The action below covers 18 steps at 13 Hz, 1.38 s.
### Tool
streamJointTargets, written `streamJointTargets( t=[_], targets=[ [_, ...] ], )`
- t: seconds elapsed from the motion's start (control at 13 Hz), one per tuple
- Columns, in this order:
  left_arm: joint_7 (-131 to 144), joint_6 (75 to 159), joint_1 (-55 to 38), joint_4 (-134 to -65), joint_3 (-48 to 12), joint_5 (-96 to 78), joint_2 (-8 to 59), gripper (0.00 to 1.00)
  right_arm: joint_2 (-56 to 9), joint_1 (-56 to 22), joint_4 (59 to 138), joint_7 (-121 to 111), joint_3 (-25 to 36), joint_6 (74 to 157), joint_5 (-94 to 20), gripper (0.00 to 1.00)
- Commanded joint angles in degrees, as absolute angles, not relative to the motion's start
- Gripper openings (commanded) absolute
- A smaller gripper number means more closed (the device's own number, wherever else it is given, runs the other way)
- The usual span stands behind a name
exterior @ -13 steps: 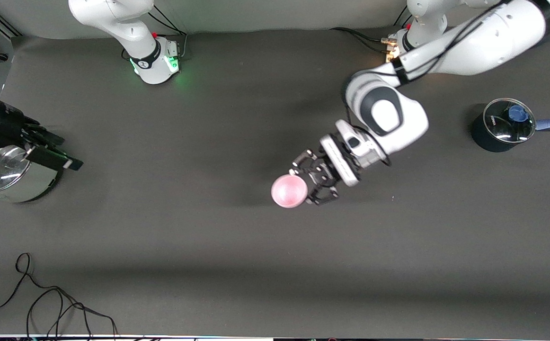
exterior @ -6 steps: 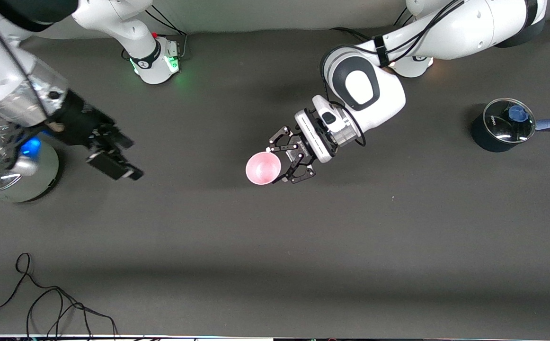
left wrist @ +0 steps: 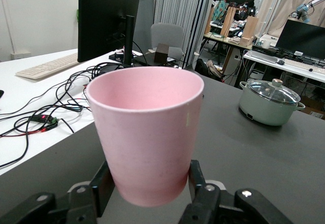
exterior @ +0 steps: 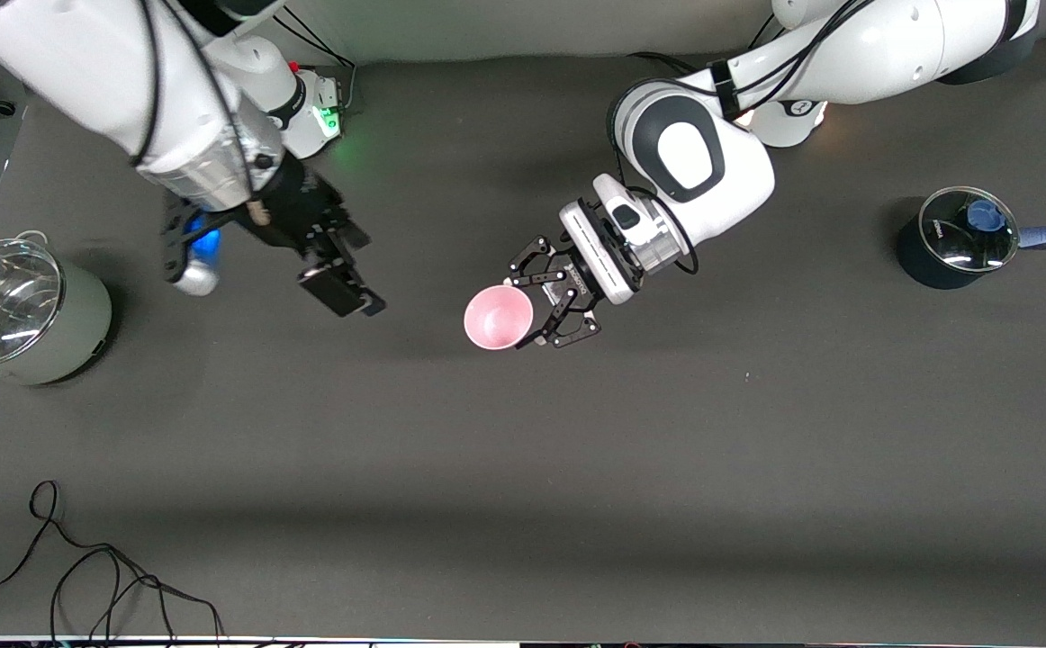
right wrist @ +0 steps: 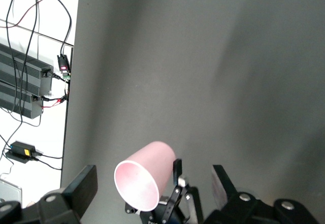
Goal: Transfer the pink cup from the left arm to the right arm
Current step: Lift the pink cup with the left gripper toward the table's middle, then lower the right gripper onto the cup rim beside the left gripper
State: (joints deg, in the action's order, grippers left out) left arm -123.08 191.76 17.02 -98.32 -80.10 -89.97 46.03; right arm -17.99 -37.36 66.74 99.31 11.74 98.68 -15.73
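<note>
Dark grey table [exterior: 523, 468] w/ an office in the background, monitor [left wrist: 104, 18] and desks visible in the left wrist view; the pink cup [exterior: 498, 318] is up in the air over the middle of the table, pinched near its base by the left gripper [exterior: 548, 306]; black linkage fingers [left wrist: 200, 183] press on both sides of it, mouth of the cup showing to the front cam; right gripper [exterior: 341, 286] hangs over the table toward the right arm's end, well apart from the cup, straight fingers [right wrist: 84, 186] spread wide, nothing between them; its wrist cam shows the cup [right wrist: 144, 176] off past the fingertips w/ the left gripper clamped on it; green-ish pot w/ glass lid [exterior: 14, 310] sits at the right arm's end; dark pot w/ a blue knob on its lid [exterior: 955, 236] at the left arm's end; loose black cable [exterior: 91, 576] lies on the table nearer the front cam.
</note>
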Motion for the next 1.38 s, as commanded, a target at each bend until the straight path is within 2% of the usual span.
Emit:
streamJointTargets(
  t=[0.0,0.46,1.31],
  targets=[
    [-124.01,193.27,16.79,-97.82,-79.98,-91.23,44.30,0.23,-25.73,-39.02,56.63,106.60,12.39,98.17,-13.01,0.99],
    [-123.93,193.27,17.22,-98.00,-79.98,-91.06,44.30,0.22,-29.00,-44.21,55.99,115.39,12.39,101.78,-12.83,0.99],
    [-123.84,193.27,17.23,-97.91,-79.80,-91.23,44.38,0.22,-32.43,-44.91,57.92,117.51,12.39,101.69,-16.00,0.99]
  ],
)
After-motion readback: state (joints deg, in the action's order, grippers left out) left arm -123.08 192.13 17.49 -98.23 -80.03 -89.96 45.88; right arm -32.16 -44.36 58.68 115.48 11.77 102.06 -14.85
